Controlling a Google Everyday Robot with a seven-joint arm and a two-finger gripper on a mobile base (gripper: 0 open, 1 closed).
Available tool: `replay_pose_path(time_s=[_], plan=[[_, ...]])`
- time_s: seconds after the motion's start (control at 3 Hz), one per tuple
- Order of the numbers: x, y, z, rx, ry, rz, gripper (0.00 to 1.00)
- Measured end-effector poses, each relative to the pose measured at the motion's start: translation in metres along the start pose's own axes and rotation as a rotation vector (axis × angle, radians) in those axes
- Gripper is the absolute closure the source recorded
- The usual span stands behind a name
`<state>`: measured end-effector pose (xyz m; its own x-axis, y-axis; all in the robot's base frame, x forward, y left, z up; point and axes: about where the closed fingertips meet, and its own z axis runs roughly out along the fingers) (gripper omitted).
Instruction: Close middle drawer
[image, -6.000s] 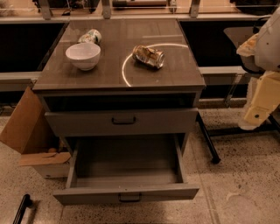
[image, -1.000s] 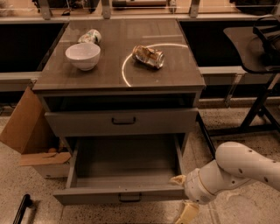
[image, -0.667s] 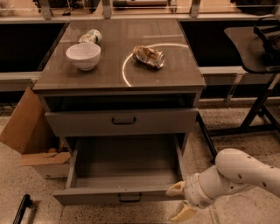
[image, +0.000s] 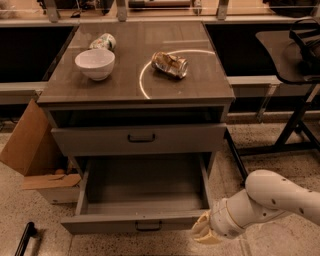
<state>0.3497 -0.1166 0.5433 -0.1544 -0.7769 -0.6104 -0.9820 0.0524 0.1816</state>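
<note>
The middle drawer (image: 145, 221) is pulled far out of the grey-brown cabinet (image: 135, 95). Its deep box is empty, and a small dark bar handle (image: 148, 226) sits at the centre of its flat front. Above it, the taller-fronted top drawer (image: 140, 139) is pushed in. The lowest drawer is hidden under the open one. My gripper (image: 202, 231), at the end of a white arm (image: 265, 200), is low at the bottom right. It is just off the right end of the open drawer's front, close to or touching that corner.
On the cabinet top are a white bowl (image: 95, 63), a tipped can (image: 103, 41) and a crushed can (image: 170, 64). A cardboard box (image: 37, 150) leans at the cabinet's left. A black stand with legs (image: 295, 115) is at the right. A dark bar (image: 24, 239) lies on the floor.
The arm has come down from the upper right to floor level and has edged left toward the drawer's right front corner. The drawer is as far open as before.
</note>
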Motion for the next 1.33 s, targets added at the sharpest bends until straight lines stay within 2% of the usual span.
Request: replay_pose_path(time_s=[0.33,0.67,1.33], plan=[[0.016,-0.008,0.018,0.002,0.032,0.002,1.00],[0.038,-0.021,0.041,0.020,0.053,-0.009,1.00],[0.066,-0.051,0.075,0.091,0.095,-0.014,1.00]])
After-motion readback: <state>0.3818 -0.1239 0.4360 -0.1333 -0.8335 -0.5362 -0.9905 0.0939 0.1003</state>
